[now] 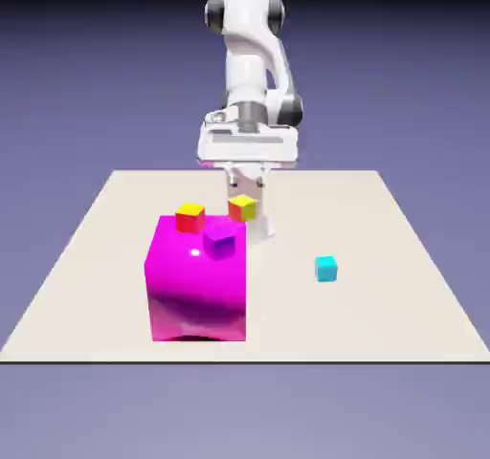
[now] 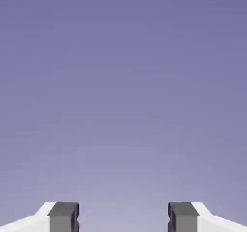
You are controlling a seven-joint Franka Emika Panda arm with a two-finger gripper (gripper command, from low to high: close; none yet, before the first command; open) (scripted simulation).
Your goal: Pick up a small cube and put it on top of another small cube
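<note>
In the exterior view I see the beige table (image 1: 402, 304) with the white arm (image 1: 251, 65) standing on it, well in from its far edge, the hand raised so the gripper (image 1: 251, 220) hangs high above the tabletop, the arm's base partly behind the yellow cube. The small cyan cube (image 1: 326, 269) sits alone on the table toward the exterior view's right, well apart from everything else and from the gripper. The yellow cube with an orange side (image 1: 243, 207) rests in front of the arm's base, well below the fingers, near the back corner of the big magenta block (image 1: 197, 280). A tiny red cube with a yellow top (image 1: 190, 218) sits on top of the block, at its back edge, and a tiny purple cube (image 1: 220, 242) shows against the block's upper face; I cannot tell whether it rests on it. In the hand view I get only the plain blue-violet backdrop, with the two grey fingertips (image 2: 63, 216) at the bottom edge standing wide apart, nothing between them, so the claw is released and empty.
</note>
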